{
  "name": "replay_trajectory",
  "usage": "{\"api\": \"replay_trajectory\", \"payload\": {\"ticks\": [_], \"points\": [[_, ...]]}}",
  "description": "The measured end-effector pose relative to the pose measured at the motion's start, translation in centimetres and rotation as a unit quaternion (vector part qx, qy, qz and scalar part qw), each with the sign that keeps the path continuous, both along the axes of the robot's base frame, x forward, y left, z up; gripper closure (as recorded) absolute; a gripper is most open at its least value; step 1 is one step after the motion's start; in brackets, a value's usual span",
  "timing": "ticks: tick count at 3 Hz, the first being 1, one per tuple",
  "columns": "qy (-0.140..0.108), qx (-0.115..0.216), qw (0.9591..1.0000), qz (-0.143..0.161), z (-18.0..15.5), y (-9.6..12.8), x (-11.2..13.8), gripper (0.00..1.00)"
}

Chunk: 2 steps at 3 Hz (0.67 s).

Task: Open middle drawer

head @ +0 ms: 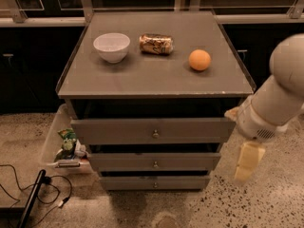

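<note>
The middle drawer (123, 161) sits in the lower centre of the frame, a flat grey front, second of three in the cabinet, with its small round metal knob (155, 164) at the middle. A dark gap runs along above it and a thinner one below. Nothing is touching the front or the knob.

Over it is the top drawer (114, 130), a taller and wider grey front with the same sort of knob. Under it is the bottom drawer (123, 182), the thinnest strip, close to the floor.

The hand (247, 165) hangs at the lower right of the frame, off the cabinet's right side and level with the middle front, near its right end but apart from it. It is cream-coloured and points down toward the floor. I cannot tell whether it is spread or pressed together. The thick white arm (280, 94) rises from it to the right edge.

The table (156, 77) above the drawers carries three things in a row across the upper part of the frame: a white bowl (111, 46) on the left, a can (156, 44) lying on its side in the middle, and an orange (199, 60) on the right, all apart from one another.

A clear plastic bin (51, 141) with some packets inside stands against the cabinet's left side. A black cable (14, 194) lies on the speckled floor (270, 203) at the lower left.
</note>
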State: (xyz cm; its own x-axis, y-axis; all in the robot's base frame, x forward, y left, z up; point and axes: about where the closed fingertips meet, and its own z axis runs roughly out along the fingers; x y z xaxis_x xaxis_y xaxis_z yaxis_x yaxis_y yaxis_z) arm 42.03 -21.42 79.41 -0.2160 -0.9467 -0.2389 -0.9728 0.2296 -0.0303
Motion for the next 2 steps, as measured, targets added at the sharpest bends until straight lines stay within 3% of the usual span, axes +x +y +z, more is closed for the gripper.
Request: {"api": "replay_trajectory", "payload": {"ticks": [1, 2], "points": [[0.009, 0.020, 0.9994, 0.027, -9.03, 0.53, -1.16, 0.00], [0.009, 0.020, 0.9994, 0.028, -9.02, 0.53, -1.19, 0.00]]}}
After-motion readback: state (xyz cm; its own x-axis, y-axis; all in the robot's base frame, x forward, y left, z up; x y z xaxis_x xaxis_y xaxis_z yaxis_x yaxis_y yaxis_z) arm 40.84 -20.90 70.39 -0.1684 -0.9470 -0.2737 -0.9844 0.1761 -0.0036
